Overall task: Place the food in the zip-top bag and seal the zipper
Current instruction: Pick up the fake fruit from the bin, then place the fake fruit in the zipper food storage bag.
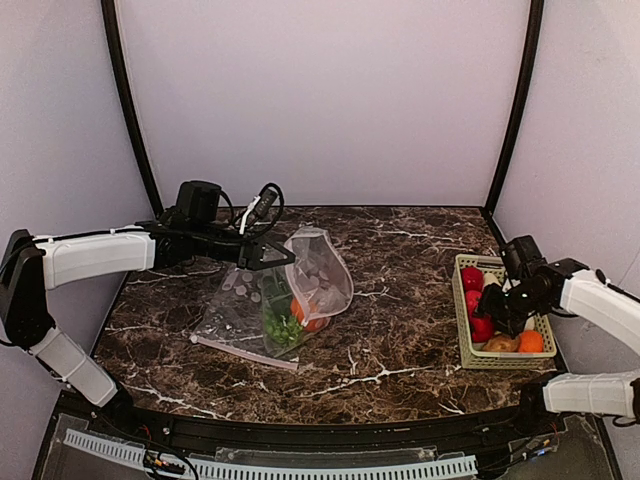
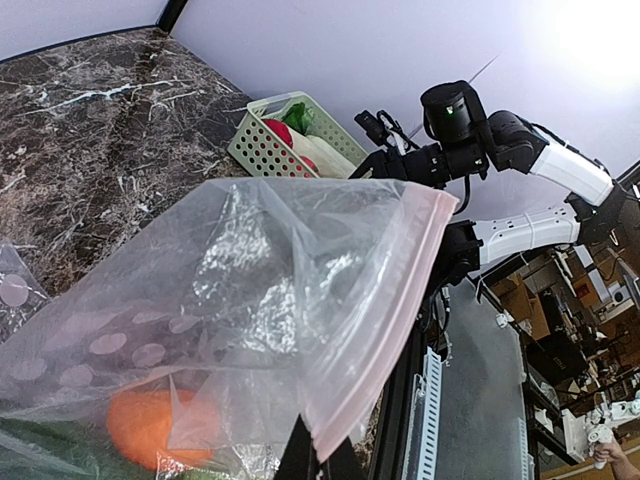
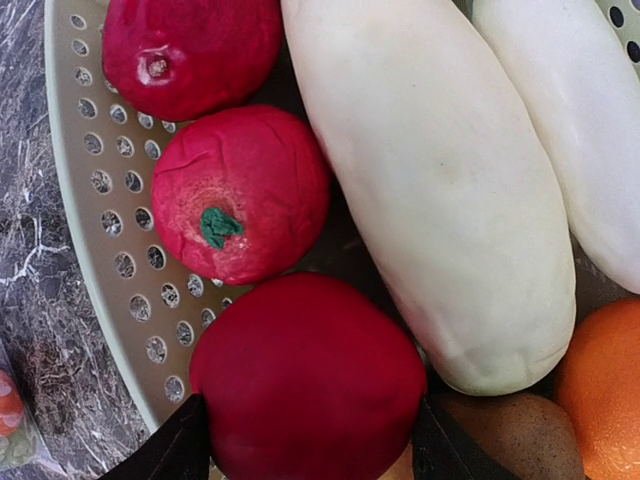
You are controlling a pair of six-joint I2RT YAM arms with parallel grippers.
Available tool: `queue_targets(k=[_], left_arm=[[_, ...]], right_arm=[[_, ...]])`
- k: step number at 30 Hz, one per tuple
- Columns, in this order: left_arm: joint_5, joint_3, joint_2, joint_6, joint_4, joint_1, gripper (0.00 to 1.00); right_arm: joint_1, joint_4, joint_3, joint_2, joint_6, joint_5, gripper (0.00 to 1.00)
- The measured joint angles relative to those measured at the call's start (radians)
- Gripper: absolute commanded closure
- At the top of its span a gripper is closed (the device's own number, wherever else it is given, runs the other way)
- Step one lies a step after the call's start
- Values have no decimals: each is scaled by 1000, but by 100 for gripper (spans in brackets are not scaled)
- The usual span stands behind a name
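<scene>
The zip-top bag (image 1: 318,275) stands with its mouth lifted, an orange (image 2: 145,425) and leafy greens (image 1: 283,328) inside. My left gripper (image 2: 320,462) is shut on the bag's mouth edge at the pinkish zipper (image 2: 400,290), holding it up. Over in the pale green basket (image 3: 95,190) my right gripper (image 3: 310,440) has one finger on each side of a red apple (image 3: 305,380), both touching it. The apple still lies among the other food: two more red fruits (image 3: 240,195), white radishes (image 3: 430,190), an orange one (image 3: 605,390) and a brown potato (image 3: 510,435).
A second dotted bag (image 1: 235,310) lies flat on the marble table beside the lifted one. The basket (image 1: 465,345) sits at the table's right edge. Grey walls close in the back and sides.
</scene>
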Motion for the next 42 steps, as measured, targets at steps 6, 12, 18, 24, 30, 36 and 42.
queue_targets(k=[6,12,18,24,30,36,42], left_arm=[[17,0,0,1,0,0,99],[25,0,0,24,-14,-28,99],[45,0,0,39,-19,-90,99],[52,2,7,43,-29,-126,99],[34,3,25,45,-48,-126,99],[8,10,51,46,-77,-125,99],[-11,10,58,46,-91,-122,99]], right_arm=[[0,-36,11,-89,2,14,41],[0,-80,90,-216,-10,14,44],[15,-88,199,-259,-35,-38,47],[151,-61,266,-244,-38,-85,49],[413,42,325,-168,-34,-74,49],[674,164,402,-12,-49,-27,49],[840,288,487,161,-102,-8,49]])
